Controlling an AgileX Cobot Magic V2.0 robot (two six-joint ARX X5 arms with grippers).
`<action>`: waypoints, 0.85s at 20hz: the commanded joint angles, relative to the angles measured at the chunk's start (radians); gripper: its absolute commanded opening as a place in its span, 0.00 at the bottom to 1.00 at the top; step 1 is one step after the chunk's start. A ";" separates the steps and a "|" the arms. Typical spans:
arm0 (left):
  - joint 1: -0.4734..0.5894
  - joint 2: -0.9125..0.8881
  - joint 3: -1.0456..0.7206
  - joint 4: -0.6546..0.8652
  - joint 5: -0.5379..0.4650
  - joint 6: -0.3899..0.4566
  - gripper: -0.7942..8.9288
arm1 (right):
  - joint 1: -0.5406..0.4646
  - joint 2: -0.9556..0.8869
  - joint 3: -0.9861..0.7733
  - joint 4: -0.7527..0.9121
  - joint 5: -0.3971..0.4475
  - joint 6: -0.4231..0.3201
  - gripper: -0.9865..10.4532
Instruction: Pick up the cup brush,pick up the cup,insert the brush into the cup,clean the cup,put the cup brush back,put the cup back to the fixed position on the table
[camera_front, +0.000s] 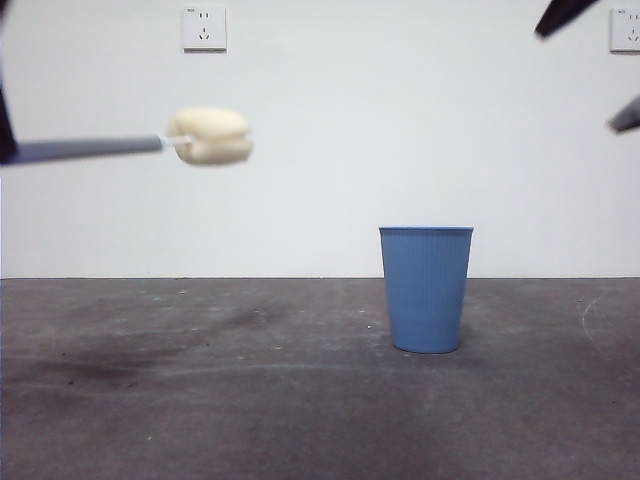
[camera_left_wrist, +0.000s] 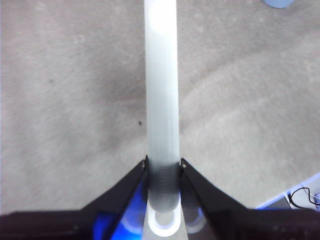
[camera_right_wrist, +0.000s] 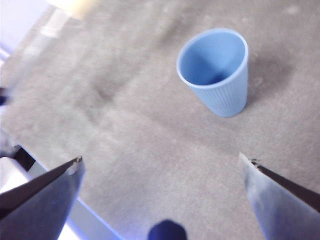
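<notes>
Left gripper (camera_left_wrist: 163, 167) clamps cup brush (camera_front: 208, 136) by its grey handle, held level above table (camera_front: 200, 400), sponge head fwd. Blue cup (camera_front: 426, 288) stands upright w/ right gripper (camera_right_wrist: 162, 162) wide open above, holding nothing.

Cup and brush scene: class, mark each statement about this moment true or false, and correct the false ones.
1. The cup stands upright on the table. True.
2. The left gripper is shut on the cup brush. True.
3. The sponge head is inside the cup. False: it hangs in the air, off to the cup's side.
4. The right gripper holds the cup. False: it is open, above the table, apart from the cup.
</notes>
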 joint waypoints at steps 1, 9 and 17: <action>-0.001 -0.062 0.000 -0.030 -0.004 0.014 0.07 | 0.024 0.003 -0.096 0.123 0.009 0.078 0.55; -0.002 -0.101 0.000 -0.107 0.001 0.014 0.07 | 0.105 0.057 -0.377 0.545 0.203 0.140 0.55; -0.002 -0.101 0.000 -0.113 0.029 0.014 0.07 | 0.174 0.397 -0.389 0.925 0.248 0.062 0.55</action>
